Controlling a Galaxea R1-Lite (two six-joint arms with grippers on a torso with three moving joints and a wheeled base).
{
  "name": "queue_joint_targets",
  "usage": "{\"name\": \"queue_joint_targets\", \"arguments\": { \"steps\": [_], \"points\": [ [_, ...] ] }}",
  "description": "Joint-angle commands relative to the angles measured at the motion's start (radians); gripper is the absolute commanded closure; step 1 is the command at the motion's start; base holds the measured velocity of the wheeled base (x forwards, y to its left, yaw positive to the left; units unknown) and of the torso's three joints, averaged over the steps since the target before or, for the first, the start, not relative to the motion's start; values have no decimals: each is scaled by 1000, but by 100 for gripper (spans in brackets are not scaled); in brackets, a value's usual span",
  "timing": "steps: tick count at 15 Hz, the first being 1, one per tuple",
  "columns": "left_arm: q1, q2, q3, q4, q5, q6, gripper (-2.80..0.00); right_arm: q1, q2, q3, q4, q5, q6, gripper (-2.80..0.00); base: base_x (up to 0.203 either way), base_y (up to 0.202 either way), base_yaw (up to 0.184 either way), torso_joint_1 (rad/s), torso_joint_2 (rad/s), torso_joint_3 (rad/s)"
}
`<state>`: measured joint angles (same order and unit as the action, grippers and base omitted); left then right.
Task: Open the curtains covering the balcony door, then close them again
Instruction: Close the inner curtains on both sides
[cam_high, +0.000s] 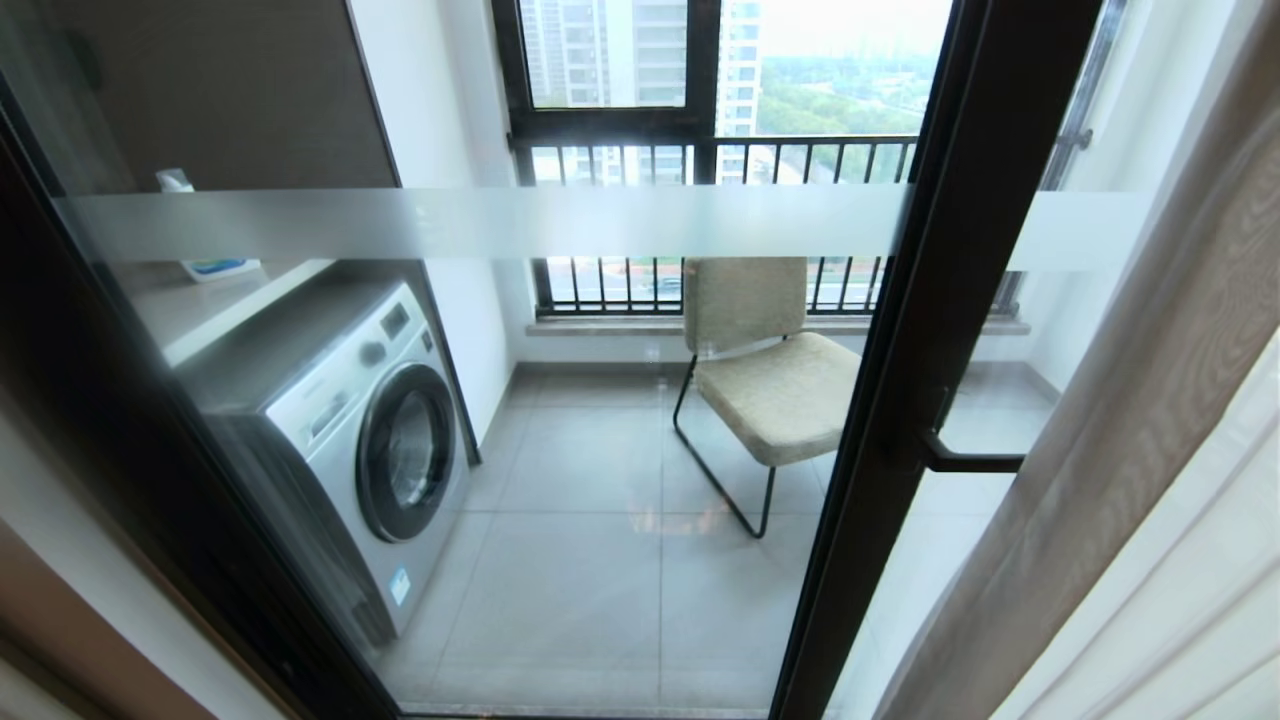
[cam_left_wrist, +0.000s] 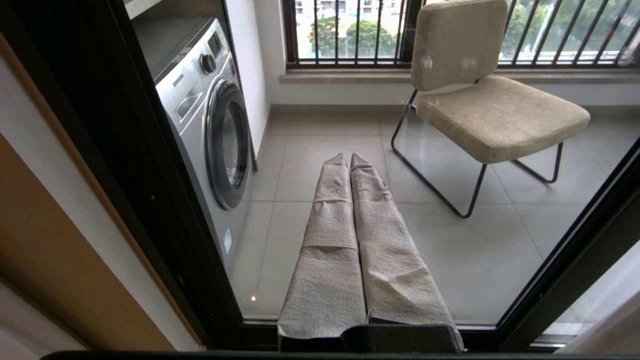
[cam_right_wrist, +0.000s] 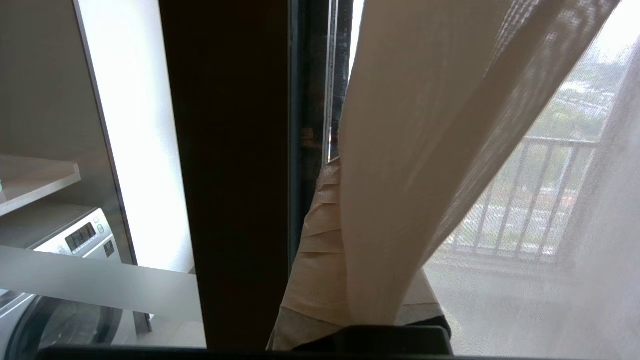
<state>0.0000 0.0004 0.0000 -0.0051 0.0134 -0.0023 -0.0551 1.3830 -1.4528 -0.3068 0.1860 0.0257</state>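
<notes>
Your right end effector (cam_right_wrist: 345, 210) is clenched on a fold of the beige curtains (cam_high: 1130, 400), drawn to the right of the balcony door (cam_high: 930, 330). Your left end effector (cam_left_wrist: 350, 157) is clenched on nothing, facing the glass before the washing machine (cam_high: 370, 440).

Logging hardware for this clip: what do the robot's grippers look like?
Both wrist views show the same build: the left gripper and right gripper have two long tapered fingers wrapped in creased grey-beige fabric tape, on a black base. No cables or markings show. Neither arm appears in the head view.
</notes>
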Motion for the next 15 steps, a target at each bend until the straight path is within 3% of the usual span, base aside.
{"name": "queue_joint_targets", "arguments": {
  "steps": [1,15],
  "points": [
    [0,0,0,-1,0,-1,0,0,-1,0,-2,1,0,0,0,185,0,-2,-2,6],
    [0,0,0,0,0,0,0,1,-6,3,-2,1,0,0,0,192,1,3,2,2]
  ]
}}
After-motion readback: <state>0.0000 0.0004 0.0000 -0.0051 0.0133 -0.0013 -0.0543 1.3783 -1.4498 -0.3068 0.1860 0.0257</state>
